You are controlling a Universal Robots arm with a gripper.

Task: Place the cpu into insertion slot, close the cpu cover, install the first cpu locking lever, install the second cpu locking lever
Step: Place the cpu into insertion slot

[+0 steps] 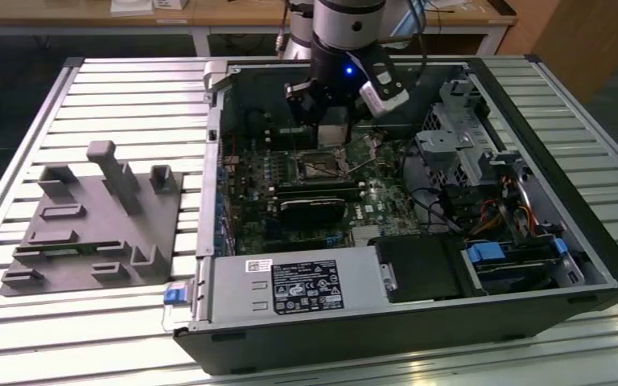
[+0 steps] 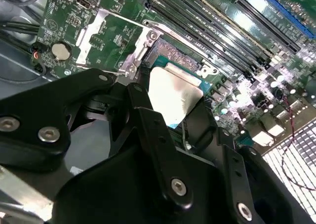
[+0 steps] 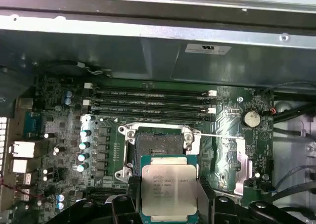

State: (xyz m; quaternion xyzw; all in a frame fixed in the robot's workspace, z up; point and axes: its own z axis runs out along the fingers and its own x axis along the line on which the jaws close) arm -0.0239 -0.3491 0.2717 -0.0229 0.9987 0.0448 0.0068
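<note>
Right, exterior view first: the gripper (image 1: 334,138) hangs inside the open computer case (image 1: 566,241), close over the insertion slot (image 1: 323,165). A white printed label (image 1: 306,288) sits on the power supply (image 1: 287,301).

First wrist view: the fingers are clamped on the cpu (image 3: 168,189) by its edges. It is held clear of the slot, not seated, and its face carries small print.

Second wrist view: the cpu cover (image 2: 106,33) stands swung open.

The danger, judging from here: a tilted or offset descent could bend socket pins.

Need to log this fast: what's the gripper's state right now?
Gripper: shut on the cpu, holding it just short of the insertion slot, not yet seated.
</note>
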